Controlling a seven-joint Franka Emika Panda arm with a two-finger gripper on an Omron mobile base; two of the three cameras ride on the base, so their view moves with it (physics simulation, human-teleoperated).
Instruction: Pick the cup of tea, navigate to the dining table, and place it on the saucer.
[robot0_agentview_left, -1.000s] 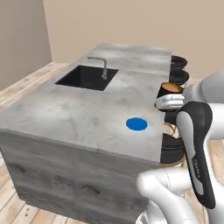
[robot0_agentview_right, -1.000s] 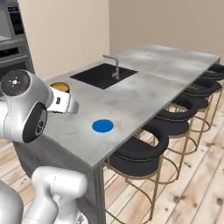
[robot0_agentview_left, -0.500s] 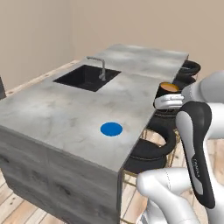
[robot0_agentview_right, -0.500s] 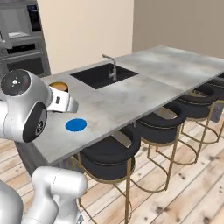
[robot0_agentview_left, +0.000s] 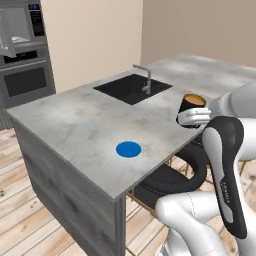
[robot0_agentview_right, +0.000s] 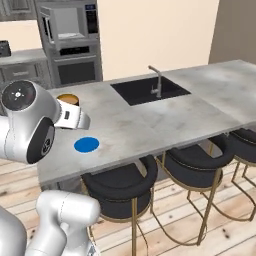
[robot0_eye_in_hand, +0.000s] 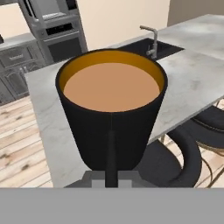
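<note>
Marbled grey counter (robot0_agentview_left: 75, 120) across frame centre, black sink (robot0_agentview_left: 131, 87) and faucet (robot0_agentview_left: 145, 78) toward upper middle. Blue saucer (robot0_agentview_left: 128, 149) near lower edge, bare. Tool (robot0_agentview_left: 192, 117) at right, clamped around the cup of tea (robot0_agentview_left: 192, 106), held upright above the counter's edge.

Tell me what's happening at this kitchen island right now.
The white robot arm's gripper is holding a small black mug of amber-brown tea, lifted above the seating-side edge of the light grey marbled island. The mug is upright and full. The flat bright blue saucer lies bare on the stone near that same edge, apart from the mug. The black sink with its metal faucet sits farther along. The cup is not yet placed.
</note>
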